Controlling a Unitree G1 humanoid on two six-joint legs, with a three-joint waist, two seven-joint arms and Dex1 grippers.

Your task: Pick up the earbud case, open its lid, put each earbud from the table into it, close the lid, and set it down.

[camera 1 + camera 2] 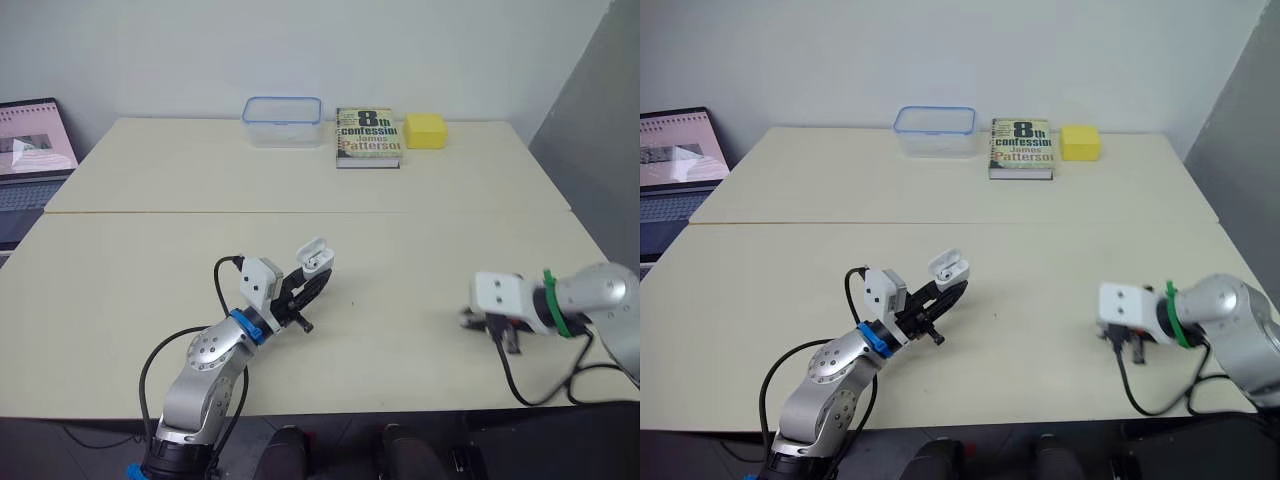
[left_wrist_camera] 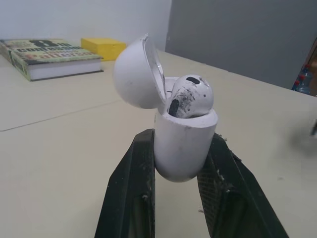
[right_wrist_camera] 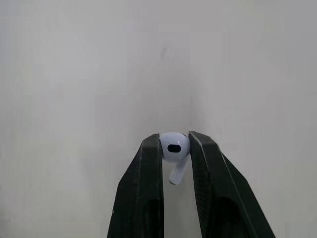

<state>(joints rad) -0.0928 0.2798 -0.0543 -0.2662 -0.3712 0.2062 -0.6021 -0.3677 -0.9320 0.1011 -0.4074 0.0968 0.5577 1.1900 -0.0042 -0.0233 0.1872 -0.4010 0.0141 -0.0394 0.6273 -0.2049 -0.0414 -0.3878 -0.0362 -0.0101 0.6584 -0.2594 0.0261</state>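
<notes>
Earbud case [image 2: 184, 146]: smooth white plastic. Earbud [image 3: 174, 147]: glossy white plastic. Table [image 1: 130, 270]: matt cream. Container [image 1: 282, 121]: clear plastic. Book [image 1: 367, 137]: paper cover.

Along the far edge of the tabletop [image 1: 480, 190], left to right: a clear plastic container [image 1: 282, 121] with a blue rim, a book [image 1: 368, 137] lying flat, and a yellow block [image 1: 425, 130]. An open laptop [image 1: 33, 160] stands beyond the tabletop's left edge.

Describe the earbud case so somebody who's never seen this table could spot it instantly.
On the near cream table, left of centre, find the left gripper. The earbud case is the small white capsule clamped between its black fingers, lid flipped open, one earbud seated inside. The other white piece, a loose earbud, sits in the right gripper.
</notes>
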